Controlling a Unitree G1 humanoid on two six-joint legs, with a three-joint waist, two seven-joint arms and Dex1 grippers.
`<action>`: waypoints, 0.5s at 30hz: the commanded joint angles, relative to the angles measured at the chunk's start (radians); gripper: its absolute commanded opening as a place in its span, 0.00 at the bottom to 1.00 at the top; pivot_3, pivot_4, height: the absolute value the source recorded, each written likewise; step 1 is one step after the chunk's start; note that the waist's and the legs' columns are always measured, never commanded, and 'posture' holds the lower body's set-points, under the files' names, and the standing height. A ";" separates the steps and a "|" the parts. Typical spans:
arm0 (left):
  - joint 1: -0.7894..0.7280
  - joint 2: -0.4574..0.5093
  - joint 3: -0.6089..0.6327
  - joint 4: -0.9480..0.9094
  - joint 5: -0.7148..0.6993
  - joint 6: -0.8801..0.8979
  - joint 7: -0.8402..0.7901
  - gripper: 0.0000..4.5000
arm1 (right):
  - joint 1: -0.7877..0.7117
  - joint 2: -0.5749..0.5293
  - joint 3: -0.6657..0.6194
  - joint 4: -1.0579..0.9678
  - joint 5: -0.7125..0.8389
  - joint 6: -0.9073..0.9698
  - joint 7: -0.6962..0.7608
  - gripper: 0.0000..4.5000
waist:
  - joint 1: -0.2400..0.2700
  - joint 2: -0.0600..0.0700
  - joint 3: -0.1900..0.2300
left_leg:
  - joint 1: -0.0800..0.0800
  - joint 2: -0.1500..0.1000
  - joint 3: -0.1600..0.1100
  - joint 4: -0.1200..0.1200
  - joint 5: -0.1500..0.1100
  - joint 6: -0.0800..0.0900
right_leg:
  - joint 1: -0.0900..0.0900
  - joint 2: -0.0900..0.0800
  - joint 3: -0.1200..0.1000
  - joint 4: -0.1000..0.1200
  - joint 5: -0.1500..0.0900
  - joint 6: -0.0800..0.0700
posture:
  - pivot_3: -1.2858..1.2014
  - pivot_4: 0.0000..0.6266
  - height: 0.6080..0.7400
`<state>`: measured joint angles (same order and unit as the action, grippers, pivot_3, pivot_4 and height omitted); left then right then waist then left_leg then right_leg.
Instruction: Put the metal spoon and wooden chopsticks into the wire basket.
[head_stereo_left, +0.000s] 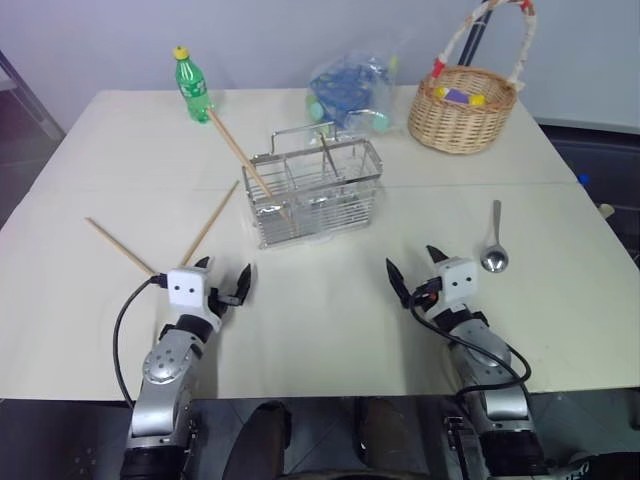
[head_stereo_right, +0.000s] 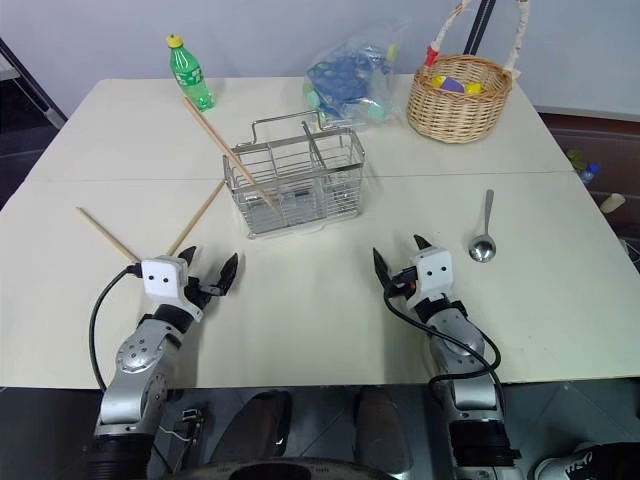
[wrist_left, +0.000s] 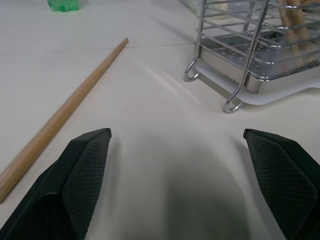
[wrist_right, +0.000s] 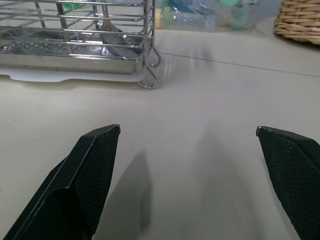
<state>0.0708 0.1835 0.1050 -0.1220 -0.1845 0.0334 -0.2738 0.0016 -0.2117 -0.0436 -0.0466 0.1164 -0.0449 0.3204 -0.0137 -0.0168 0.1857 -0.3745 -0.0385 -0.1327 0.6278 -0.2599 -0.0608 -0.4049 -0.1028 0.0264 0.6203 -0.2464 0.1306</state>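
while both claws (head_stereo_left: 226, 276) (head_stereo_left: 412, 266) gape empty, wire basket (head_stereo_left: 312, 192) bars hide chopstick (head_stereo_left: 243, 160) tips.

Cream table (head_stereo_left: 330, 330), pale wall (head_stereo_left: 300, 30)

- The right gripper (wrist_right: 187, 175) hovered over the table (wrist_right: 210, 100) with its two black fingers (wrist_right: 87, 180) spread wide and nothing between them.
- The wire basket (wrist_right: 75, 40) stood on the table beyond the gripper, its looped feet resting on the surface.
- A spoon (wrist_right: 112, 35) leaned inside the wire basket.
- A clear plastic bag (wrist_right: 210, 15) lay behind the wire basket.
- A wicker basket (wrist_right: 300, 22) sat beside the bag.
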 joint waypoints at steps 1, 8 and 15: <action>-0.007 -0.002 0.002 -0.021 -0.006 -0.015 -0.001 0.99 | 0.000 0.003 0.000 -0.055 0.014 -0.003 0.001 1.00 | 0.000 0.000 0.000 | 0.000 0.000 0.000 0.000 0.000 0.000 | 0.000 0.000 0.000 0.000 0.000 0.000 | 0.52 0.24 1.00; -0.008 -0.002 -0.003 -0.056 -0.004 0.003 0.006 0.99 | -0.001 0.001 -0.001 -0.056 0.015 -0.001 -0.001 1.00 | 0.000 0.000 0.000 | 0.000 0.000 0.000 0.000 0.000 0.000 | 0.000 0.000 0.000 0.000 0.000 0.000 | 0.52 0.24 1.00; -0.020 0.000 -0.008 -0.126 -0.007 0.073 0.025 0.99 | -0.012 0.006 0.004 -0.046 0.011 -0.002 -0.007 1.00 | 0.000 0.000 0.000 | 0.000 0.000 0.000 0.000 0.000 0.000 | 0.000 0.000 0.000 0.000 0.000 0.000 | 0.52 0.24 1.00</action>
<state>0.0557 0.1836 0.1002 -0.2087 -0.1866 0.1035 -0.2538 -0.0027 -0.2113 -0.0392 -0.0466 0.1225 -0.0361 0.3177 -0.0140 -0.0168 0.1857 -0.3744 -0.0384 -0.1327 0.6278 -0.2599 -0.0608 -0.4049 -0.1028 0.0264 0.6204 -0.2463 0.1307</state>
